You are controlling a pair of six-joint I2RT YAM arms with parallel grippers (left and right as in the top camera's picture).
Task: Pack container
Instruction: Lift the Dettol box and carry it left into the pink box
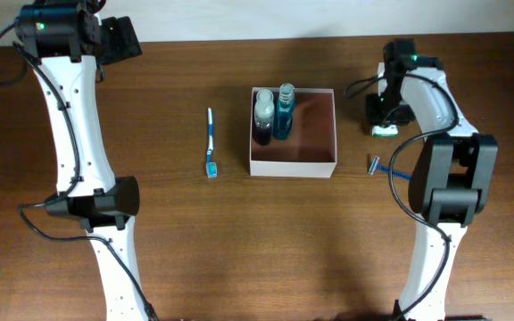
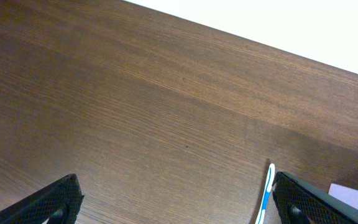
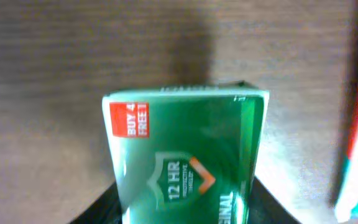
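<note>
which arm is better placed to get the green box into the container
Right. The right end effector is closed around the green box, just right of the container. The left end effector hangs open over bare table at the far left corner, across the container from the box.

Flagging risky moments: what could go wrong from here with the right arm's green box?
The right fingers grip only the green box's near end, so it may tilt or slip. Two bottles stand upright in the container; lowering the box beside them could topple them.
</note>
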